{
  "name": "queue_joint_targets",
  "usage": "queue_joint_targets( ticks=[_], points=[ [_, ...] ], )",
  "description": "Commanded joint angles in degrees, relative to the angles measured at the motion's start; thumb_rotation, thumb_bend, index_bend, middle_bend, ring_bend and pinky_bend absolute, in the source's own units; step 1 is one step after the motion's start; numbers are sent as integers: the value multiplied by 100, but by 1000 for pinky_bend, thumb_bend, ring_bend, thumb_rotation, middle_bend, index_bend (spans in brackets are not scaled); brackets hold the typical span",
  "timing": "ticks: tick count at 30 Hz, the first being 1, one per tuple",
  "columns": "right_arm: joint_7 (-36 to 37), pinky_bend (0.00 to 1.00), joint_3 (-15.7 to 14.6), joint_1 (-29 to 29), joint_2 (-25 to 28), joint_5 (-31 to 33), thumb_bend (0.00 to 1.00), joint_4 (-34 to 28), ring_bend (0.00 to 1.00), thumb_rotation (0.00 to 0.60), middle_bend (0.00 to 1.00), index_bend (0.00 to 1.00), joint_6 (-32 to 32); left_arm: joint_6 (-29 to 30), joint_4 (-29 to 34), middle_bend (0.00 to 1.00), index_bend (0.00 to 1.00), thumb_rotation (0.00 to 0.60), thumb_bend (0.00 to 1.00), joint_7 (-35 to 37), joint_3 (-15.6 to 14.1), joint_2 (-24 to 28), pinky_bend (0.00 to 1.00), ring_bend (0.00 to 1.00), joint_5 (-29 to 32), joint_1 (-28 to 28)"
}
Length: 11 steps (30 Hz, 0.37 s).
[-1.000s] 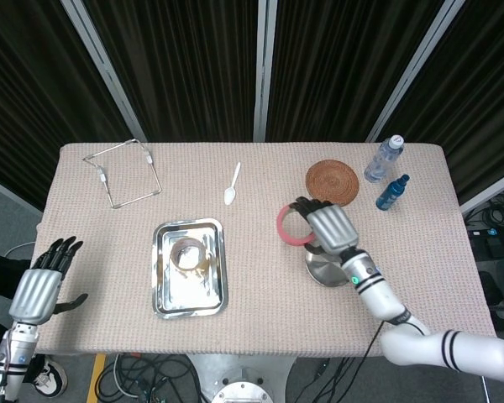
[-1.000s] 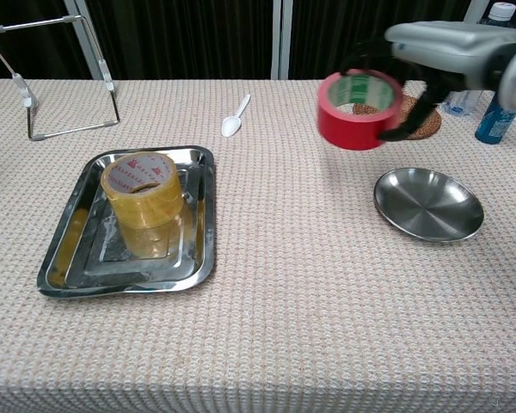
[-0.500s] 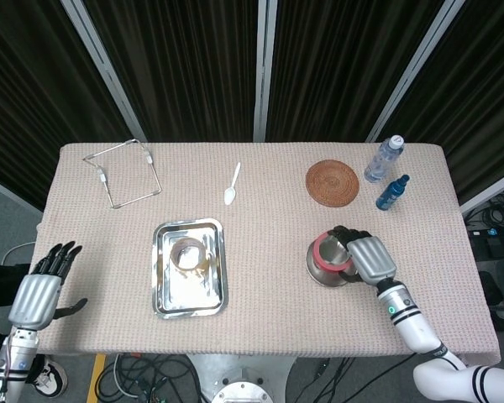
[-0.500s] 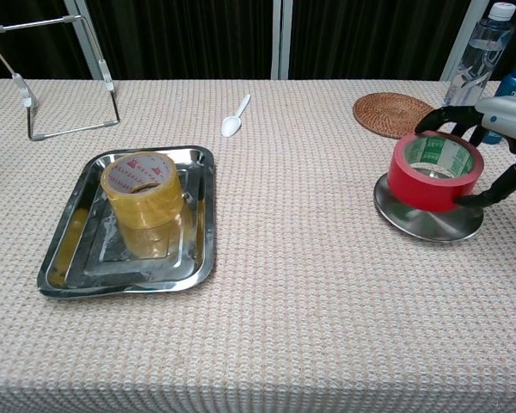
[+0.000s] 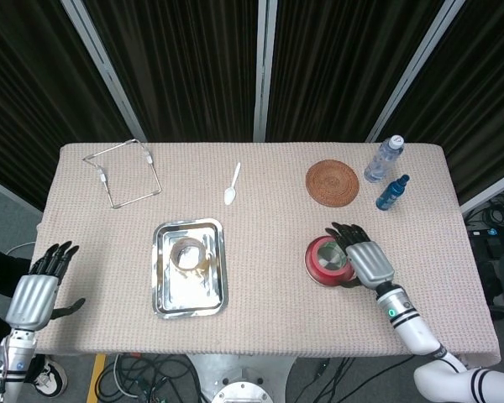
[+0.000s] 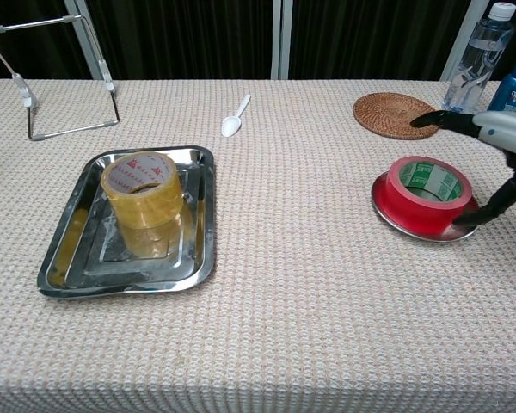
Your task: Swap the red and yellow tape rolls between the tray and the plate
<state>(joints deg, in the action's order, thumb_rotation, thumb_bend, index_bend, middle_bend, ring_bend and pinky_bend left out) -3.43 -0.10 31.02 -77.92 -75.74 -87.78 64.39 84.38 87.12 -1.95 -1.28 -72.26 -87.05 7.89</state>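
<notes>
**Red roll set down on plate; release under way**

Right hand (image 6: 499, 151) spread open, fingers just clear of the red tape roll (image 6: 424, 194), which lies flat on the round steel plate (image 6: 387, 211). Half a second ago those fingers clasped it.

Yellow translucent tape roll (image 6: 141, 189) sits in the rectangular steel tray (image 6: 202, 215).

Left hand (image 5: 35, 294) open, idle, off the table's edge.

Next, likely: withdraw the right hand, then fetch the yellow roll.
</notes>
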Motion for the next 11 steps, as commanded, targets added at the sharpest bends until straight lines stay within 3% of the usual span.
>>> queue_joint_targets(
  ticks=[1, 6, 11],
  points=[
    [-313, 0, -178, -641, 643, -253, 0, -555, 0, 600, 0, 0, 911, 30, 95, 40, 64, 600, 108, -55, 25, 71, 200, 3, -19, -14],
    [-750, 0, -247, -1442, 841, -233, 0, -542, 0, 600, 0, 0, 2028, 45, 101, 40, 64, 600, 108, -106, 99, 85, 196, 3, 83, -54],
    [-472, 0, -215, -1904, 884, -208, 0, -426, 0, 600, 0, 0, 2474, 147, 10, 40, 64, 600, 108, -198, 190, 10, 193, 3, 118, -91]
  ],
)
